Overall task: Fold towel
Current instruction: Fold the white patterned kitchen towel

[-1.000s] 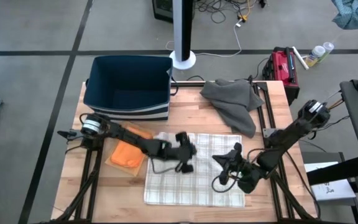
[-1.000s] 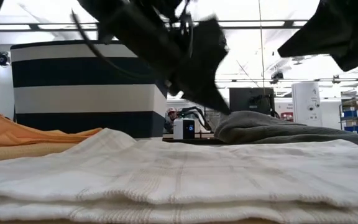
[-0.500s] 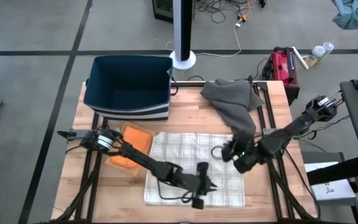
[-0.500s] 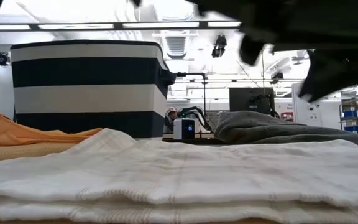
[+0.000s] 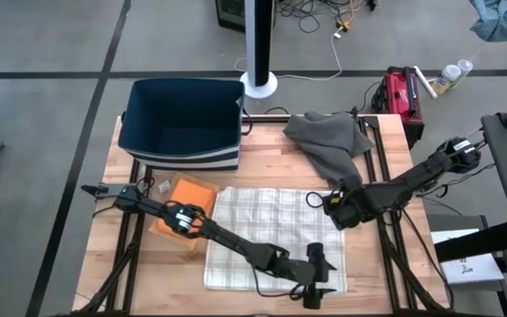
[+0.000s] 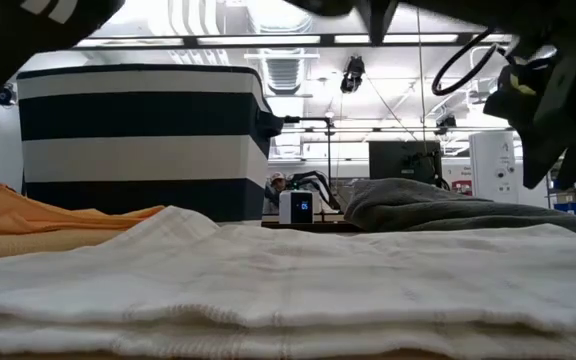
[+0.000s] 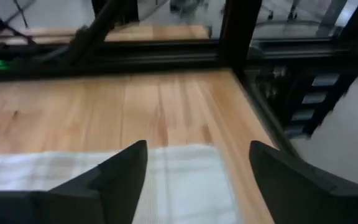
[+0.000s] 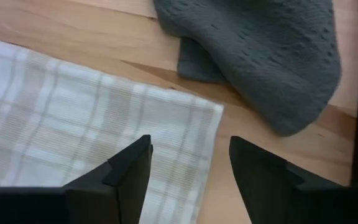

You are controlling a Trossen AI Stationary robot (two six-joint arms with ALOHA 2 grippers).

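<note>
Towel (image 5: 275,236): white plaid one, lying flat and folded on the near half of the table, between the two grippers. In the low view (image 6: 288,285) you can see stacked layers at its near edge, but can't count them for sure.
Table (image 5: 262,163): light wood, its near edge is cut off by the bottom of the high view.
Basket (image 5: 183,123): navy and white striped, back left corner, only a small gap from the towel. Inside is just dark, can't tell what's in it.
Grey cloth (image 5: 331,145): crumpled at back right, its tail hangs down just beside the towel's far right corner.
Orange cloth (image 5: 183,211): folded, just left of the towel, partly hidden under the left arm.
Left gripper (image 5: 317,280): stretched right across the towel to its near right corner, hovering over it. Fingers spread wide with nothing between them; the wrist view shows the towel's corner (image 7: 166,171) and bare wood in the gap.
Right gripper (image 5: 334,210): at the towel's far right corner, close by the grey cloth's tail. Fingers apart, nothing in them; the towel corner (image 8: 166,124) sits right in front.
Low view: both arms are just dark blurry shapes up top, hard to make out.
Small thing by the basket (image 5: 161,185): too tiny to tell what it is.
</note>
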